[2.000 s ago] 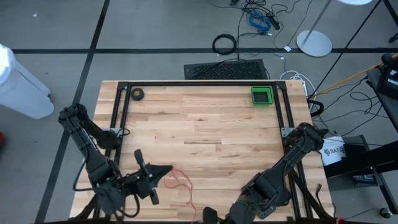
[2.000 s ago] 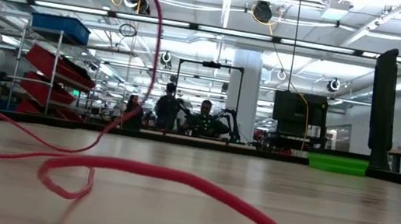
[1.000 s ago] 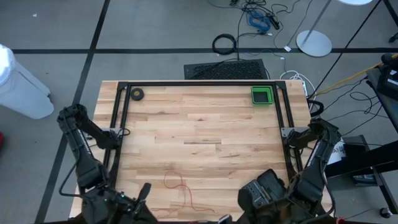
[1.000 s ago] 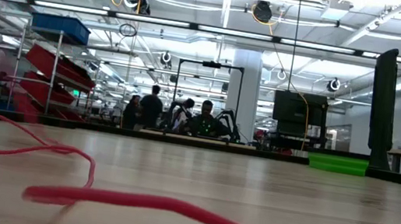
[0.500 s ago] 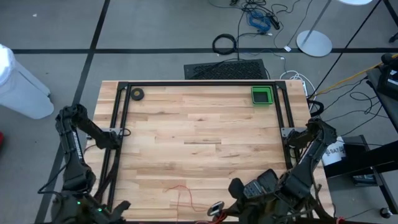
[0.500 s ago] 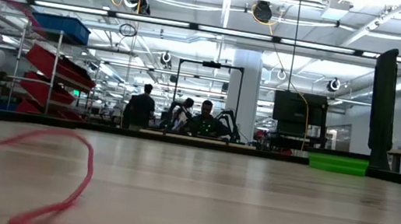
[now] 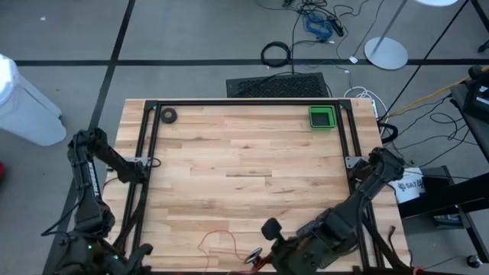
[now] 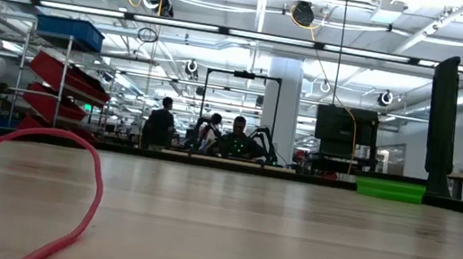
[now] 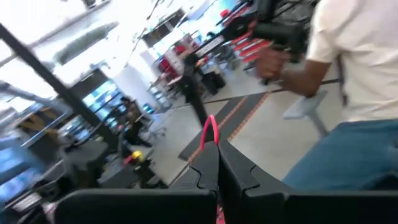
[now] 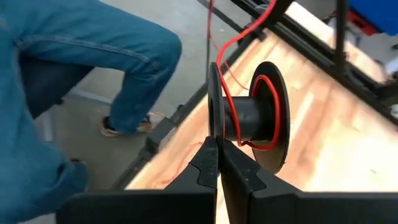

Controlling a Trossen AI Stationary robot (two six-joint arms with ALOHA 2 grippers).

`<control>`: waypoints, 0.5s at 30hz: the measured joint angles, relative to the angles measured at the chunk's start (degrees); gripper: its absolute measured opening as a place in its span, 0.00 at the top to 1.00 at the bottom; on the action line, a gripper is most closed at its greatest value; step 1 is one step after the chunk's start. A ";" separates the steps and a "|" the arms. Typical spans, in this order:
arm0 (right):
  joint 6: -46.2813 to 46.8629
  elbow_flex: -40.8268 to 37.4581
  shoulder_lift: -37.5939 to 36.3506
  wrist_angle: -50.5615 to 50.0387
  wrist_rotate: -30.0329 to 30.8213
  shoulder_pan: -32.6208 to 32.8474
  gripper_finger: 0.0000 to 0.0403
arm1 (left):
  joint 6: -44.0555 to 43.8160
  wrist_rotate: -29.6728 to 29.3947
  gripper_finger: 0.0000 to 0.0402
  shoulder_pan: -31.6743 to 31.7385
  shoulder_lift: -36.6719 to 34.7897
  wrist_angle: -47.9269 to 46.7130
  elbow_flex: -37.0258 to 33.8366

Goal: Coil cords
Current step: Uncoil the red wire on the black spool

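The right gripper (image 10: 217,144) is clenching the flange of a dark spool (image 10: 249,118) at the table's (image 7: 244,153) near edge; the red cord (image 10: 239,37) is wrapping its core — the left gripper (image 9: 214,152), clamped shut, is pinching the cord's other end off the near-left corner.

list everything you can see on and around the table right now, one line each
wire: one, red, loose loops at the table's near edge, running to both grippers
spool: one, black, a few red turns on it, in the right gripper
tray: one, green, far right corner
tape roll: one, dark, far left corner
table: one, pale wood, black frame
person: one, blue jeans, beside the table
left gripper: shut on the wire, off the near left corner
right gripper: shut on the spool's flange, near edge
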 joint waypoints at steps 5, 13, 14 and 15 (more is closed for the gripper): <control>-1.40 0.00 2.45 2.84 -7.40 -2.34 1.00 | -0.08 -6.00 1.00 0.69 -0.04 2.96 0.00; -2.71 0.00 7.38 8.37 -18.06 -5.53 1.00 | 0.89 -12.83 1.00 1.84 -0.04 7.87 0.00; -2.71 0.00 7.89 8.98 -19.55 -5.87 1.00 | 1.48 -14.91 1.00 1.86 -0.04 8.20 0.00; -2.71 0.00 8.42 9.63 -21.06 -6.23 1.00 | 2.05 -17.48 1.00 1.91 -0.02 8.28 0.00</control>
